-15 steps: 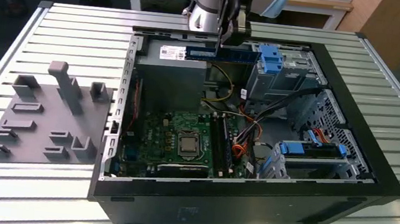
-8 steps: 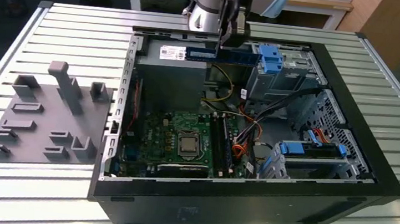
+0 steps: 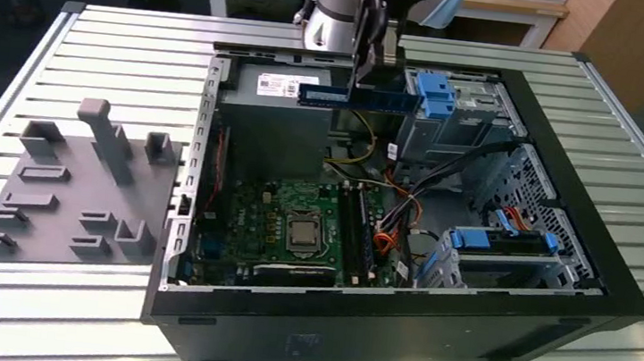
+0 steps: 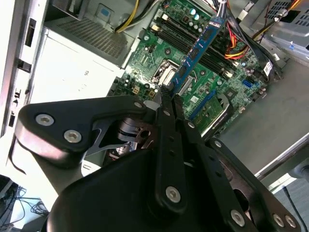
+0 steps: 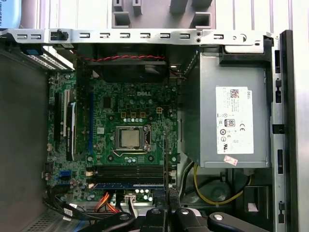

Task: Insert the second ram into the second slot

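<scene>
In the exterior view my gripper hangs above the back of the open computer case, shut on the second ram, a thin dark blue stick held level on its edge. The second wrist view shows the ram sticking out from the closed fingertips over the green motherboard. Long dark memory slots run beside the processor socket, lower down and apart from the stick. In the first wrist view the slots lie next to a blue strip that ends at my gripper.
A grey power supply fills one corner of the case. Bright blue drive brackets and orange and yellow cables crowd the exterior view's right of the board. A grey fixture plate lies on the slatted table at the exterior view's left.
</scene>
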`<state>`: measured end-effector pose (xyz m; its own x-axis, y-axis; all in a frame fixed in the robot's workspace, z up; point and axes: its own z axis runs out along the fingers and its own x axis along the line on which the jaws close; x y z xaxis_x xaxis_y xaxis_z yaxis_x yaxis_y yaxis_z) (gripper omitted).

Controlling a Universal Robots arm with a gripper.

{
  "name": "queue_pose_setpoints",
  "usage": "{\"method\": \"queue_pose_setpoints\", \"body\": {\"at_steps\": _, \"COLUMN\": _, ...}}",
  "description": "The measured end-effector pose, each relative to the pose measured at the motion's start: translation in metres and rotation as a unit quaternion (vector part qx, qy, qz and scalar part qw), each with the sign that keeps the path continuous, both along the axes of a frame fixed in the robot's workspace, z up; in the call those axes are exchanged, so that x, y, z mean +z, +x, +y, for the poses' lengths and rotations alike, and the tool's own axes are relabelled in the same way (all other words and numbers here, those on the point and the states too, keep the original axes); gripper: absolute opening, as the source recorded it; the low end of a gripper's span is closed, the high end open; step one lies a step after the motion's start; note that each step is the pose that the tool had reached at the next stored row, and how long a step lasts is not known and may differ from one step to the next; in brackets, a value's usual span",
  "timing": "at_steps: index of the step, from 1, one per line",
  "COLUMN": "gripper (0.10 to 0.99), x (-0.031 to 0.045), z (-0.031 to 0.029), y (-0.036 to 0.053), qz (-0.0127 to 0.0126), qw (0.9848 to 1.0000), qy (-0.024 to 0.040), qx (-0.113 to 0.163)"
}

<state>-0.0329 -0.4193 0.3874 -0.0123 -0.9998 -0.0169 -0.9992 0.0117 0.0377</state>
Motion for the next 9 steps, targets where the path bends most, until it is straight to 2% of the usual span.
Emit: {"method": "queue_pose_setpoints", "body": {"at_steps": 9, "gripper": 0.137, "x": 0.0000, "z": -0.0020, "y": 0.0000, "qz": 0.0000, "qw": 1.0000, "qy": 0.0000, "qx": 0.000}}
